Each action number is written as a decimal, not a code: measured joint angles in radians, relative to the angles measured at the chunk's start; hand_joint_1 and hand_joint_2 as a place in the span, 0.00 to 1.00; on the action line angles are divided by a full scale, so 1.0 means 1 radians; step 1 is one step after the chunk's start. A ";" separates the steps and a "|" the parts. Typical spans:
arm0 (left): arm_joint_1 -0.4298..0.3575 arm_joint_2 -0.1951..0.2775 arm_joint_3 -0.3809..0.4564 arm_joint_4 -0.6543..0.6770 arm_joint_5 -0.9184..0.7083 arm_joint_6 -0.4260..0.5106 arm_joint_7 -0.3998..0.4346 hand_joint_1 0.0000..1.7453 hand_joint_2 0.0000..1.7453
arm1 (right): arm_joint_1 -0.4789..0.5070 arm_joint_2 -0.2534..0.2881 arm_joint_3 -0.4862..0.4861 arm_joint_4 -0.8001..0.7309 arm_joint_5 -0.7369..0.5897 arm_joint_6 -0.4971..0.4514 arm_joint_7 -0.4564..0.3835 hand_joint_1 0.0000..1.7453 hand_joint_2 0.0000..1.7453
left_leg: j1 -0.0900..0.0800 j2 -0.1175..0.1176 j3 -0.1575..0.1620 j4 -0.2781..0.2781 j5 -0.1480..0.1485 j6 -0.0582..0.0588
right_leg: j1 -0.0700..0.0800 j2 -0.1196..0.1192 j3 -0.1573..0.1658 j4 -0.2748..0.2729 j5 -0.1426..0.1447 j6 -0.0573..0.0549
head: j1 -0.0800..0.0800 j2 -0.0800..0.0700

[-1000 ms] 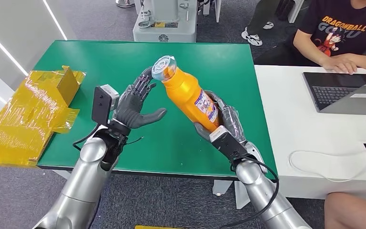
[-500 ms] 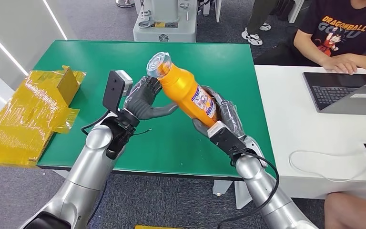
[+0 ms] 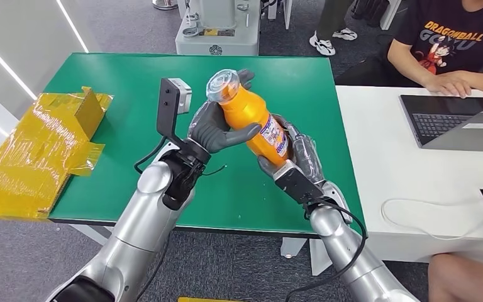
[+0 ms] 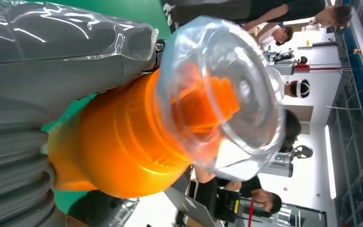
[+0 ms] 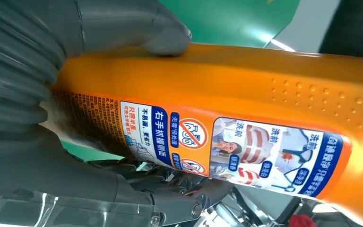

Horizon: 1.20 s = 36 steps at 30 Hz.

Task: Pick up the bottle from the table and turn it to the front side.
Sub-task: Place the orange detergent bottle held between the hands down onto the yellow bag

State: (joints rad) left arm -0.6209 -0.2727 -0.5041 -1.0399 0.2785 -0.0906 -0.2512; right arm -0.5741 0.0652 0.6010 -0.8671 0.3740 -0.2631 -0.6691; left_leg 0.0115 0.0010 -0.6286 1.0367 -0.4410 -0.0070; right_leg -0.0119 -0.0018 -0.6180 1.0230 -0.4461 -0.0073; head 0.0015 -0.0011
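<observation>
Orange bottle [image 3: 251, 121] is up off the green desk [image 3: 100, 82], centre frame, tilted, right hand clamped on at its base, left hand [image 3: 217, 129] open around the upper body.

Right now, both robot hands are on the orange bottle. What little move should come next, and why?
Probably a small twist of the orange bottle by the left hand, which is open by its neck while the right hand holds its lower end above the green table. The small-print label shows, likely not the front.
</observation>
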 joint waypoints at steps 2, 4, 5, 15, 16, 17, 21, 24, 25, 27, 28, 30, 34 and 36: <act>-0.003 -0.008 -0.001 0.000 0.002 0.008 0.000 0.00 1.00 | 0.000 0.000 -0.001 0.006 0.011 -0.007 0.002 1.00 1.00 | 0.000 0.000 0.000 0.000 0.000 0.000 | 0.000 0.000 0.000 0.000 0.000 0.000 | 0.000 0.000; -0.005 -0.014 -0.001 0.000 0.003 0.014 0.000 0.00 1.00 | 0.000 0.000 -0.002 0.012 0.018 -0.012 0.004 1.00 1.00 | 0.000 0.000 0.000 0.000 0.000 0.000 | 0.000 0.000 0.000 0.000 0.000 0.000 | 0.000 0.000; -0.005 -0.017 -0.001 0.000 0.003 0.015 0.000 0.00 1.00 | 0.000 0.000 -0.003 0.014 0.021 -0.014 0.004 1.00 1.00 | 0.000 0.000 0.000 0.000 0.000 0.000 | 0.000 0.000 0.000 0.000 0.000 0.000 | 0.000 0.000; -0.005 -0.028 -0.003 0.003 -0.018 0.026 0.007 0.00 1.00 | 0.000 0.011 -0.028 0.028 0.039 -0.007 0.006 1.00 1.00 | 0.000 0.000 0.000 0.000 0.000 0.000 | 0.000 0.000 0.000 0.000 0.000 0.000 | 0.000 0.000; -0.005 -0.028 -0.004 0.005 -0.020 0.027 0.007 0.00 1.00 | 0.000 0.013 -0.030 0.029 0.039 -0.005 0.006 1.00 1.00 | 0.000 0.000 0.000 0.000 0.000 0.000 | 0.000 0.000 0.000 0.000 0.000 0.000 | 0.000 0.000; -0.005 -0.028 -0.004 0.006 -0.022 0.028 0.005 0.00 1.00 | 0.000 0.016 -0.032 0.029 0.040 -0.003 0.007 1.00 1.00 | 0.000 0.000 0.000 0.000 0.000 0.000 | 0.000 0.000 0.000 0.000 0.000 0.000 | 0.000 0.000; -0.006 -0.028 -0.005 0.015 -0.033 0.029 -0.003 0.00 1.00 | -0.005 0.028 -0.044 0.036 0.047 -0.003 0.005 1.00 1.00 | 0.000 0.000 0.000 0.000 0.000 0.000 | 0.000 0.000 0.000 0.000 0.000 0.000 | 0.000 0.000; -0.006 -0.028 -0.005 0.023 -0.047 0.033 -0.004 0.00 1.00 | -0.018 0.042 -0.051 0.046 0.054 -0.004 0.003 1.00 1.00 | 0.000 0.000 0.000 0.000 0.000 0.000 | 0.000 0.000 0.000 0.000 0.000 0.000 | 0.000 0.000; -0.007 -0.028 -0.005 0.025 -0.052 0.035 -0.004 0.00 1.00 | -0.024 0.047 -0.053 0.050 0.057 -0.005 0.003 1.00 1.00 | 0.000 0.000 0.000 0.000 0.000 0.000 | 0.000 0.000 0.000 0.000 0.000 0.000 | 0.000 0.000; -0.009 -0.029 -0.005 0.030 -0.058 0.038 -0.004 0.00 1.00 | -0.037 0.054 -0.056 0.059 0.063 -0.007 0.004 1.00 1.00 | 0.000 0.000 0.000 0.000 0.000 0.000 | 0.000 0.000 0.000 0.000 0.000 0.000 | 0.000 0.000; -0.011 -0.029 -0.005 0.032 -0.059 0.038 -0.004 0.00 1.00 | -0.043 0.058 -0.058 0.064 0.065 -0.007 0.005 1.00 1.00 | 0.000 0.000 0.000 0.000 0.000 0.000 | 0.000 0.000 0.000 0.000 0.000 0.000 | 0.000 0.000; -0.015 -0.032 -0.005 0.036 -0.061 0.040 -0.004 0.00 1.00 | -0.055 0.063 -0.061 0.073 0.066 -0.006 0.009 1.00 1.00 | 0.000 0.000 0.000 0.000 0.000 0.000 | 0.000 0.000 0.000 0.000 0.000 0.000 | 0.000 0.000; -0.022 -0.036 -0.005 0.040 -0.063 0.046 -0.004 0.00 1.00 | -0.085 0.074 -0.068 0.092 0.069 0.000 0.016 1.00 1.00 | 0.000 0.000 0.000 0.000 0.000 0.000 | 0.000 0.000 0.000 0.000 0.000 0.000 | 0.000 0.000; -0.023 -0.036 -0.005 0.042 -0.060 0.048 -0.003 0.00 1.00 | -0.099 0.080 -0.069 0.101 0.070 0.003 0.017 1.00 1.00 | 0.000 0.000 0.000 0.000 0.000 0.000 | 0.000 0.000 0.000 0.000 0.000 0.000 | 0.000 0.000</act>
State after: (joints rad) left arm -0.6441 -0.3091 -0.5093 -0.9979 0.2188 -0.0430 -0.2544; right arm -0.6735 0.1453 0.5317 -0.7666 0.4436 -0.2602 -0.6518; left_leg 0.0115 0.0008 -0.6288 1.0368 -0.4408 -0.0070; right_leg -0.0119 -0.0019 -0.6180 1.0233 -0.4461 -0.0073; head 0.0015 -0.0011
